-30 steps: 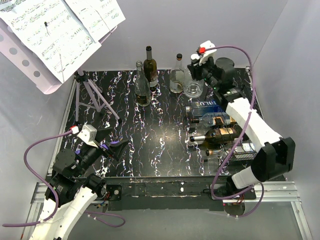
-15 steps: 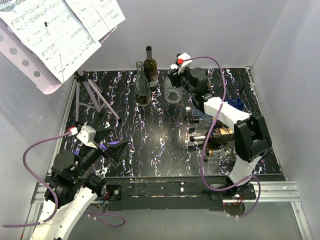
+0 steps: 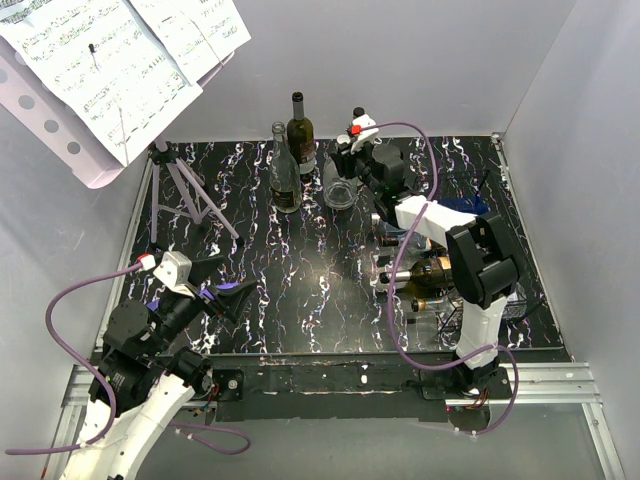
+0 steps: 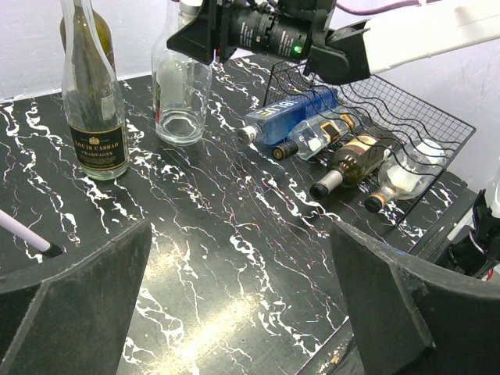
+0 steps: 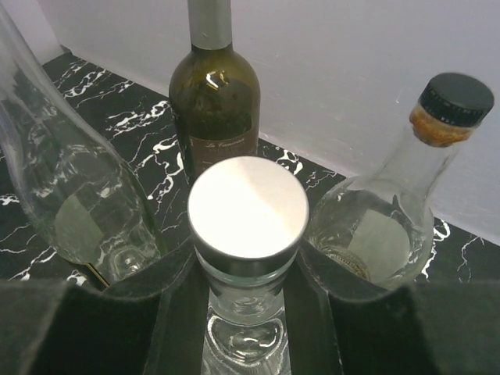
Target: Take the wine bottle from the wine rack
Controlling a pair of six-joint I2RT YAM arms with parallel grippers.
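My right gripper [image 3: 345,160] is shut on the neck of a clear bottle with a silver cap [image 5: 248,207]. It holds the bottle [image 3: 340,188] upright at the back of the table, its base at or just above the surface [image 4: 181,86]. The black wire wine rack [image 4: 422,117] stands at the right [image 3: 505,300] with several bottles lying in it, among them a blue one [image 4: 289,117] and a gold-labelled one [image 3: 435,268]. My left gripper [image 3: 235,295] is open and empty near the table's front left [image 4: 242,289].
A dark green bottle [image 3: 300,135] and a clear Champagne bottle [image 3: 283,170] stand just left of the held one. A clear bottle with a black cap [image 5: 391,226] stands right of it. A purple music stand [image 3: 190,190] with sheet music [image 3: 110,60] is at the back left.
My right arm has swung left from above the rack's far end, carrying the clear bottle upright to beside the standing bottles. The left arm has not moved.
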